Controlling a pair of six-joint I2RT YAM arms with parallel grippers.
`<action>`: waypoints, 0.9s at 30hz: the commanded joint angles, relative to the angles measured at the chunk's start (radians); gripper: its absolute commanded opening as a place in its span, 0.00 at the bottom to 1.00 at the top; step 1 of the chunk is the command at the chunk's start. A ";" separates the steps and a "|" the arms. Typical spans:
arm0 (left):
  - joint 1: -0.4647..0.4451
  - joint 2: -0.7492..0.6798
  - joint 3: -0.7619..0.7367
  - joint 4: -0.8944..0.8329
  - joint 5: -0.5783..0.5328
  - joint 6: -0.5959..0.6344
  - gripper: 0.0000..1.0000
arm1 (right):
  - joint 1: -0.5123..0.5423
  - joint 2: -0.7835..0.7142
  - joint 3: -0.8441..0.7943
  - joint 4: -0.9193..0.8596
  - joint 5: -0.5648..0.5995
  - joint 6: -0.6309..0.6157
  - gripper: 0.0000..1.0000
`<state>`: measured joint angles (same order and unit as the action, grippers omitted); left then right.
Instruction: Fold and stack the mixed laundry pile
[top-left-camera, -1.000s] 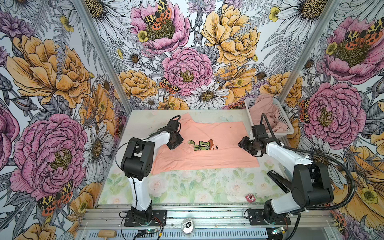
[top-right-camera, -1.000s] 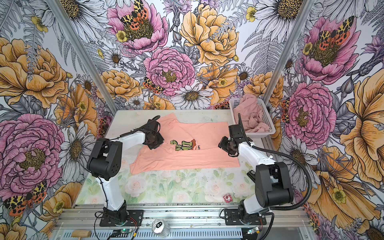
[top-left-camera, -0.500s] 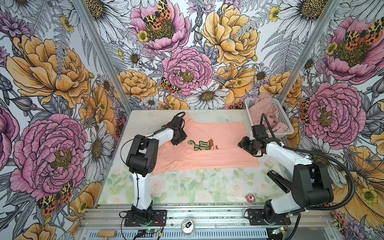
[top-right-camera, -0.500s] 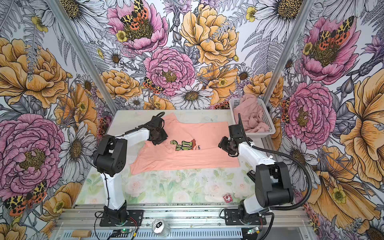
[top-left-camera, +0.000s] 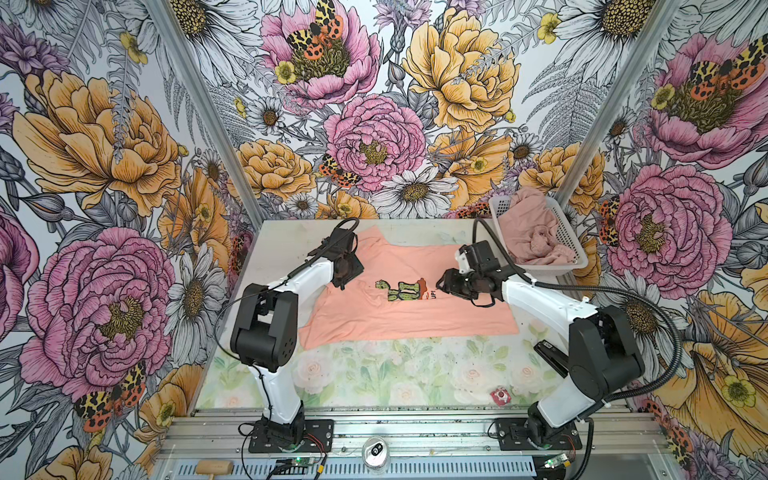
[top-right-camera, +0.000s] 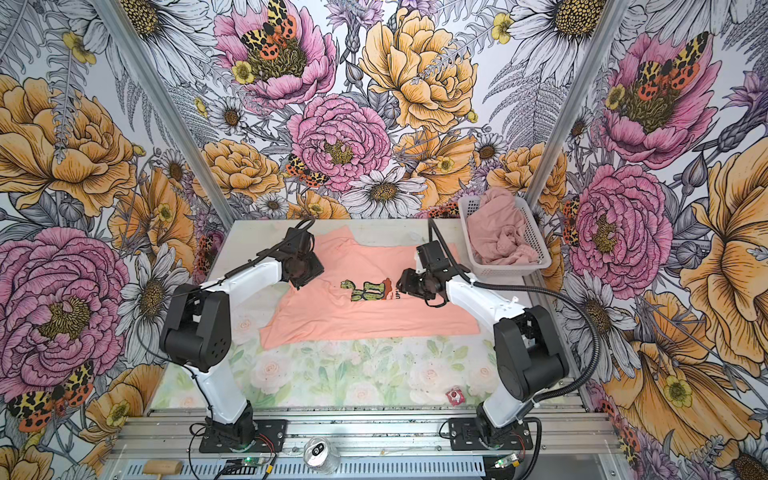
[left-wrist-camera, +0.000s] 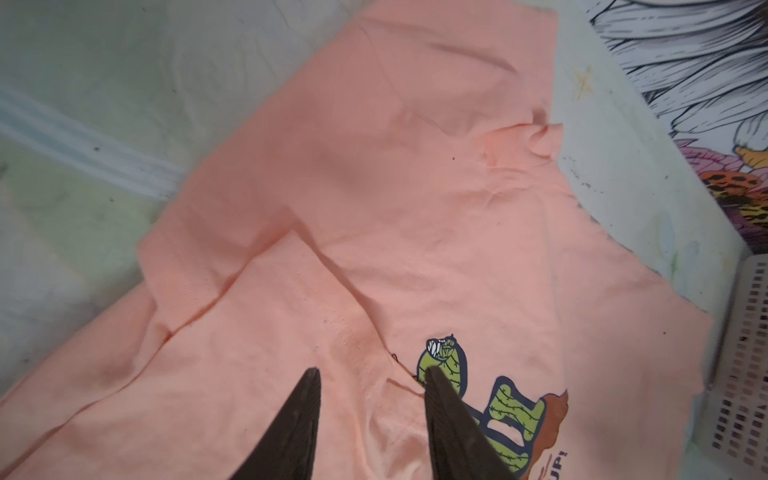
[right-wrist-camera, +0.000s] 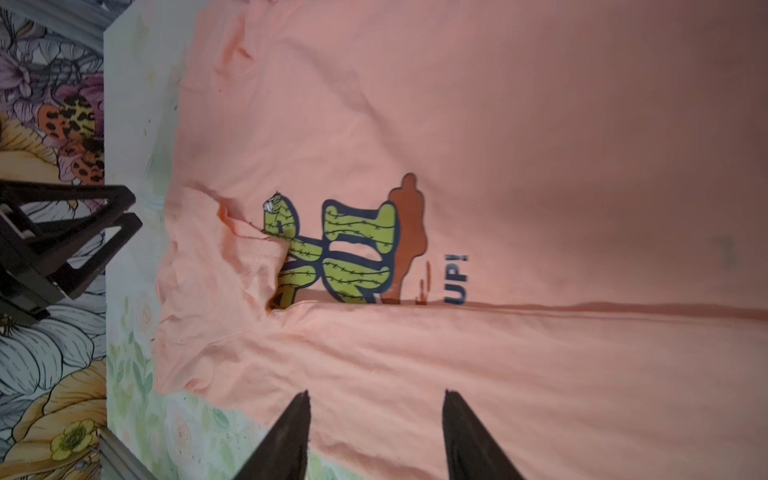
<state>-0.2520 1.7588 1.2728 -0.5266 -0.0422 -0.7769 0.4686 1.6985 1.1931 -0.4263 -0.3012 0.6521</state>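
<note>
T-shirt (top-left-camera: 409, 320) soft matt cloth; basket (top-left-camera: 566, 235) perforated white plastic.

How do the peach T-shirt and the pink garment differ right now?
The peach T-shirt lies spread on the table; the pink garment sits bunched in the basket. The T-shirt carries a cactus graphic; the pink garment looks plain. Both are soft fabric, unstacked.

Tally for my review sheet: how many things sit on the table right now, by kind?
Garments: 2 (peach-orange T-shirt with cactus graphic, crumpled dusty-pink garment)
Baskets: 1 (white perforated plastic basket, holding the pink garment)
Small loose items: 2 (black stapler-like object, small red packet)
Total: 5
</note>
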 joint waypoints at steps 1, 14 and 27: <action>0.042 -0.032 -0.076 0.031 0.003 0.018 0.44 | 0.077 0.100 0.097 0.060 0.004 -0.024 0.52; 0.067 0.052 -0.079 0.085 0.091 0.096 0.44 | 0.155 0.421 0.367 0.087 0.015 0.003 0.37; 0.074 0.137 -0.063 0.085 0.091 0.109 0.44 | 0.182 0.550 0.477 0.097 -0.013 0.048 0.30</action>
<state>-0.1864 1.8843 1.1866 -0.4629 0.0357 -0.6952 0.6449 2.2173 1.6360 -0.3519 -0.3088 0.6769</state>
